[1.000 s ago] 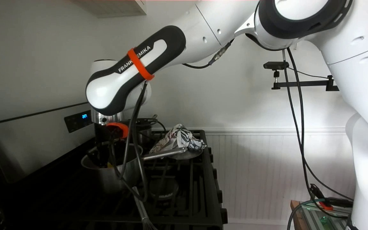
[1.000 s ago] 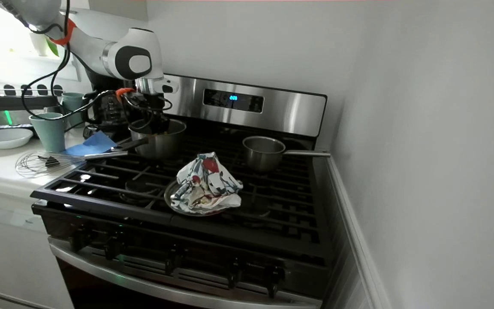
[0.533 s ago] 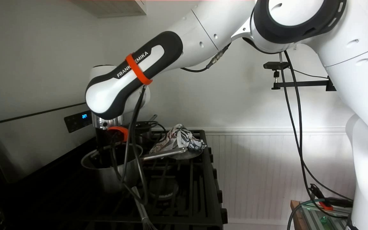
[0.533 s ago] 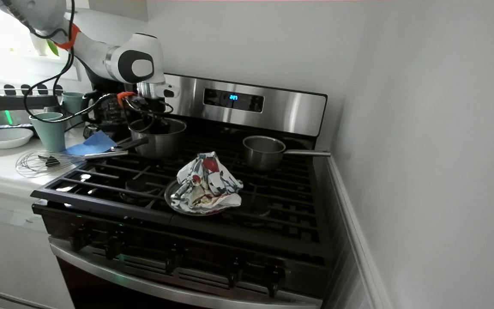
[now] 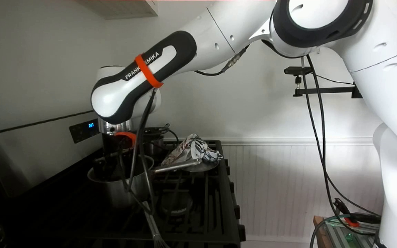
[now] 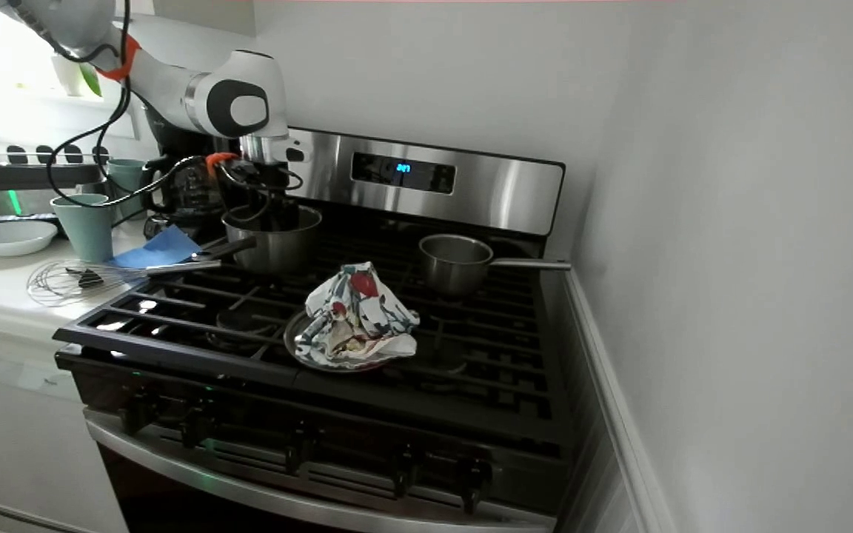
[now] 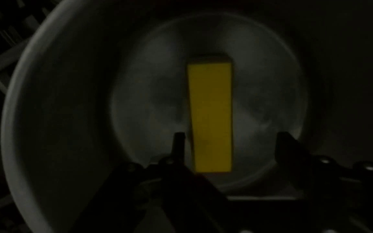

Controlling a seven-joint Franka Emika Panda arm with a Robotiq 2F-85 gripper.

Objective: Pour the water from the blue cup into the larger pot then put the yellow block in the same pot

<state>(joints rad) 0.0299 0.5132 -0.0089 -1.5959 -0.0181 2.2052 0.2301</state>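
The larger pot is a steel saucepan at the back of the stove; it also shows in an exterior view, and its rim curves along the left in the wrist view. The yellow block lies inside it in the wrist view; the exterior views hide it. My gripper is open, fingers wide apart, pointing down into the pot over the block's near end. It is dark in an exterior view. A pale blue-green tapered cup, likely the blue cup, stands upright on the counter.
A smaller steel pot sits at the stove's back. A patterned cloth lies on a shallow pan in front. A whisk reaches from counter to stove. A second similar cup and a coffee maker stand left. Cables hang from my arm.
A bit of yellow showed at my fingers in the pot a second ago. My gripper dipped lower, then rose slightly; now it is open and apart from the block, which lies in the pot.
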